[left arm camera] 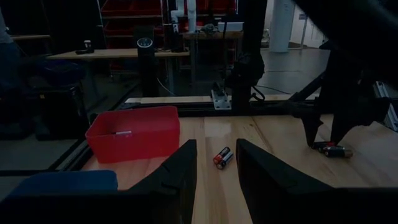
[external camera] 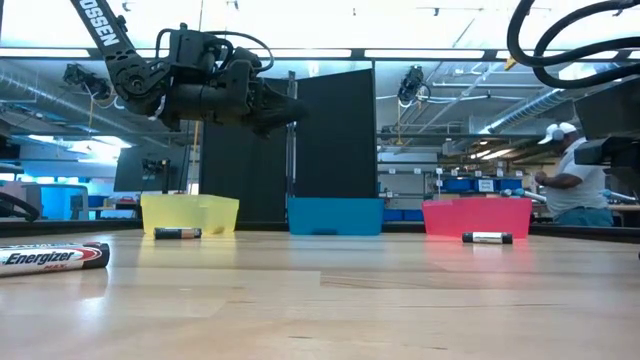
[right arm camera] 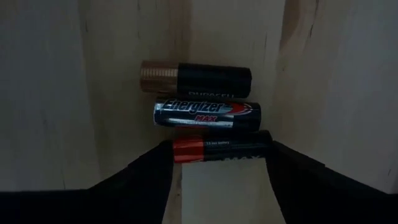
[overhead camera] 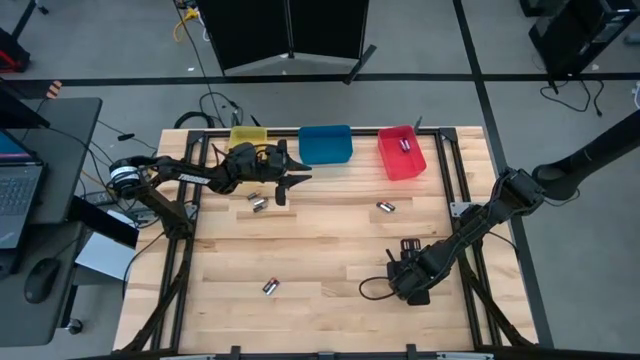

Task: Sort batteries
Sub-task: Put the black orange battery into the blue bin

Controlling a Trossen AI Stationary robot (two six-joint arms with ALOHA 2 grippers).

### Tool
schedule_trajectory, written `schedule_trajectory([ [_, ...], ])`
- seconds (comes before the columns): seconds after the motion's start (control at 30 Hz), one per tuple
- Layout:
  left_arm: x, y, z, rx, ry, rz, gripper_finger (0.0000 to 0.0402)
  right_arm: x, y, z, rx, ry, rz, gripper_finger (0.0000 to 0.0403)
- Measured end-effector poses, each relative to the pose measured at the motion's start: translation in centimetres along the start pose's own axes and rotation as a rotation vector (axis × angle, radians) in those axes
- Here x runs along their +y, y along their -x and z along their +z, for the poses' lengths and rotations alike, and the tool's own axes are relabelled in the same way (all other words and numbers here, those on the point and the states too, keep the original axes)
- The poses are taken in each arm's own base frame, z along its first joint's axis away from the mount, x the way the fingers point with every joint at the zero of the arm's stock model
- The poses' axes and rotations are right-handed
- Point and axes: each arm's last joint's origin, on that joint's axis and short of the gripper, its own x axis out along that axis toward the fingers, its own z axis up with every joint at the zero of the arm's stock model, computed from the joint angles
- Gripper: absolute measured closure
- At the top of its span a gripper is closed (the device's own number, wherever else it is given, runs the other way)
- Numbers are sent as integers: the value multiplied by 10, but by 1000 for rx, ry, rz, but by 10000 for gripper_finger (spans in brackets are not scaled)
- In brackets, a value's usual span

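**Sorting batteries: right arm at the pick-up.**
My right gripper [right arm camera: 217, 163] stands low over three batteries lying side by side, its jaws narrowing around the red-ended cell [right arm camera: 221, 150]. I judge the next move is a clean close without dragging the Energizer cell [right arm camera: 208, 116] along. My left gripper [overhead camera: 290, 180], part open and empty, hovers before the yellow bin [overhead camera: 248, 136].

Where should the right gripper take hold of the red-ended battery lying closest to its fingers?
Grip the red-ended battery across its ends, from straight above: it lies flat between the right gripper fingers, and the Energizer battery sits tight against its long side, leaving no room there.
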Motion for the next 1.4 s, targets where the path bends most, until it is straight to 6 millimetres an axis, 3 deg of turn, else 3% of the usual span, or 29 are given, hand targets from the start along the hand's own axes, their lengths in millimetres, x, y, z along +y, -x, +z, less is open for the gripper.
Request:
schedule_trajectory([
  [0.4, 0, 0, 0, 0, 0, 0, 282, -1, 2, 0, 29, -44, -11, 153],
  [0.8, 0, 0, 0, 0, 33, 0, 282, -26, 21, 5, 170, -80, -157, 159],
  [1.1, 0, 0, 0, -1, 167, -1, 282, -63, 43, 26, 69, -77, -281, 160],
  [1.4, 0, 0, 0, 0, 289, 0, 282, -130, 77, 50, -265, -178, -336, 161],
])
